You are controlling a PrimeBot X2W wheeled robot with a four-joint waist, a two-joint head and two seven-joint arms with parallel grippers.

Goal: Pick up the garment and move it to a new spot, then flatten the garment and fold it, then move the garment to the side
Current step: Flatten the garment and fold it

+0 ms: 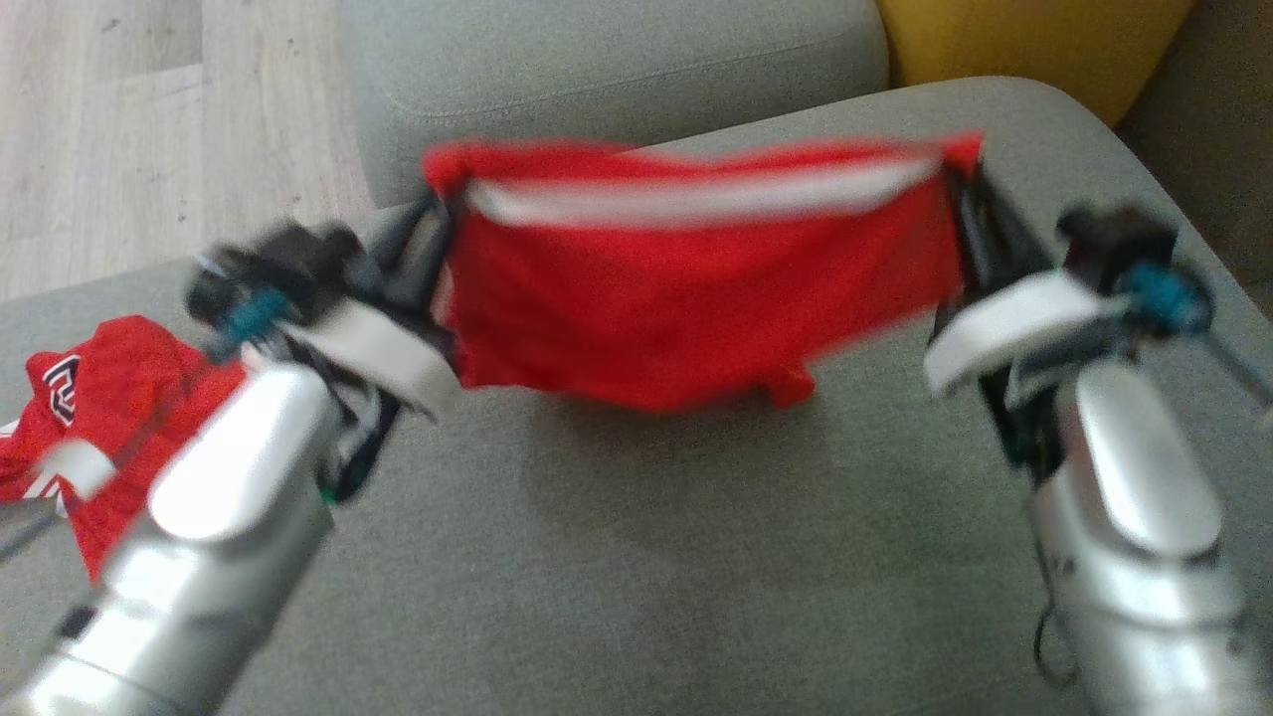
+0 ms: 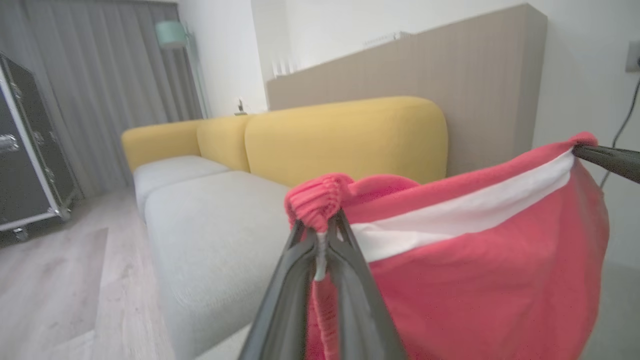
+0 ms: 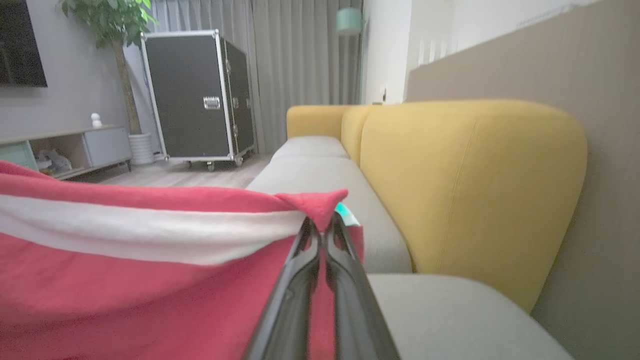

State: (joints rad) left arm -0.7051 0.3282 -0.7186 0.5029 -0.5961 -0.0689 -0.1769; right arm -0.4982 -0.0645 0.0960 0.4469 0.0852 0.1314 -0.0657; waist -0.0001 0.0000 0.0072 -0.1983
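The red garment [image 1: 696, 298], white-striped, hangs stretched above the grey sofa cushion [image 1: 646, 577]. The left gripper [image 1: 443, 204] is clamped on its 10 o'clock corner and the right gripper [image 1: 961, 171] on its 2 o'clock corner. At 9 o'clock lies a second red garment [image 1: 119, 398] — its black-and-white emblem [image 1: 62, 386] is unreadable.

Red garment [image 1: 686, 298] with white band, stretched taut, hanging

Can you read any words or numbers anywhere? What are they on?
No text is readable.
Black-and-white badge on the red cloth at the left: too blurred.
Teal tag on the garment: too small.
Metal plate on the black case: too small.
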